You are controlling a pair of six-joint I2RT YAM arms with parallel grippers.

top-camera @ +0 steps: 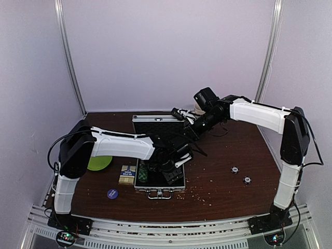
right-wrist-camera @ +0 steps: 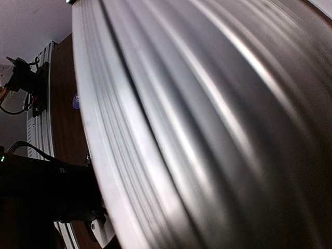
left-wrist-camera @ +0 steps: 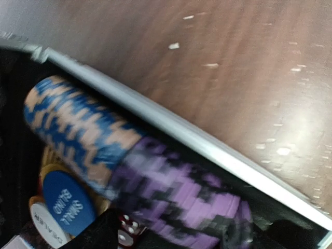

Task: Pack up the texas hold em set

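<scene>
Purple chips [left-wrist-camera: 187,202] and blue chips [left-wrist-camera: 72,124] lie stacked inside the briefcase [top-camera: 162,188], mid-table, under your left gripper [top-camera: 167,165]; your right gripper [top-camera: 180,113] is at the far, upright lid [right-wrist-camera: 207,124]. Neither opening can be told. Swing that lid down now and it would likely hit the left gripper.

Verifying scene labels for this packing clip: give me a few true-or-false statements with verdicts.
1. The small silver aluminium briefcase stands open. True.
2. The card deck box lies inside the briefcase. False: it lies on the brown wooden table, left of the briefcase.
3. Blue-and-tan poker chips and purple poker chips lie in a row inside the briefcase. True.
4. The round green plate sits on the table's right side. False: it is on the left side.
</scene>
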